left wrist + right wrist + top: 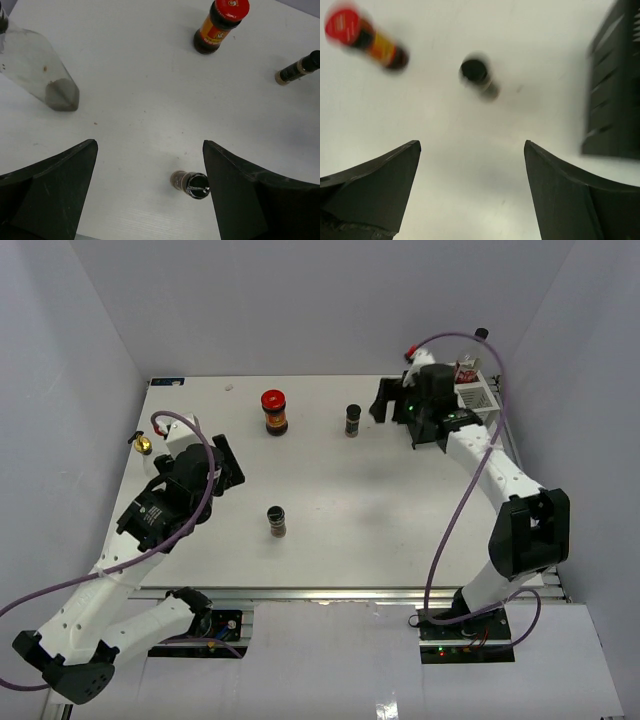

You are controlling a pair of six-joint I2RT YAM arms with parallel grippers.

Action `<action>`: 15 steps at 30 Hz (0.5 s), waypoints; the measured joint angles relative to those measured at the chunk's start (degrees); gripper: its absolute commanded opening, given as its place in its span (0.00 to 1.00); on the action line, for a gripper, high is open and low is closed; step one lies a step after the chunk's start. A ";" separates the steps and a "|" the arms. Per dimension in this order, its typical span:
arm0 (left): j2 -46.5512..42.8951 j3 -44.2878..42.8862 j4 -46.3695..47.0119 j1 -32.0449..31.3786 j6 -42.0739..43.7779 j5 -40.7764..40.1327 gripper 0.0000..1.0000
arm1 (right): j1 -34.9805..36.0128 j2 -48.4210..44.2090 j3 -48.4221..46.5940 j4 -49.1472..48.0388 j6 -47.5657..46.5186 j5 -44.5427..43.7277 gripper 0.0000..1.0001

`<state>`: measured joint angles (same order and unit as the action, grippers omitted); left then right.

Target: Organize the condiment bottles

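The dark jar with the red lid [274, 412] stands at the back of the white table [360, 510]. One black-capped spice shaker [352, 420] stands to its right, and the other [277, 521] stands mid-table. The clear gold-topped bottle [143, 443] is at the left edge, partly behind my left arm. The red-labelled bottle [466, 372] sits in the rack. My left gripper [228, 465] is open and empty. Its wrist view shows the near shaker [191, 184] by the right finger, the jar [220, 27], the far shaker [298, 68] and the clear bottle [40, 70]. My right gripper [392, 412] is open and empty, with the jar [365, 37] and shaker [477, 75] ahead of it, blurred.
A black and white wire rack [480, 398] stands at the back right corner and also shows in the right wrist view [615, 85]. Grey walls close in the table on the left, back and right. Purple cables loop from both arms.
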<state>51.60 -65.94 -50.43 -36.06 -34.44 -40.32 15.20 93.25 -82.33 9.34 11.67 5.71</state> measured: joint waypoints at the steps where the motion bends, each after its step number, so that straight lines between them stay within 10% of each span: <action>1: -0.02 0.15 -0.64 0.67 -0.57 0.99 0.97 | 2.66 -0.65 3.39 1.08 -0.66 0.46 0.90; 15: -8.53 18.22 7.15 1.14 -1.75 24.66 0.93 | 23.57 -4.17 9.57 6.55 -7.55 -5.31 0.92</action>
<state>43.08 -47.72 -43.28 -34.92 -36.20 -15.66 38.76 89.07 -72.76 15.89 4.12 0.40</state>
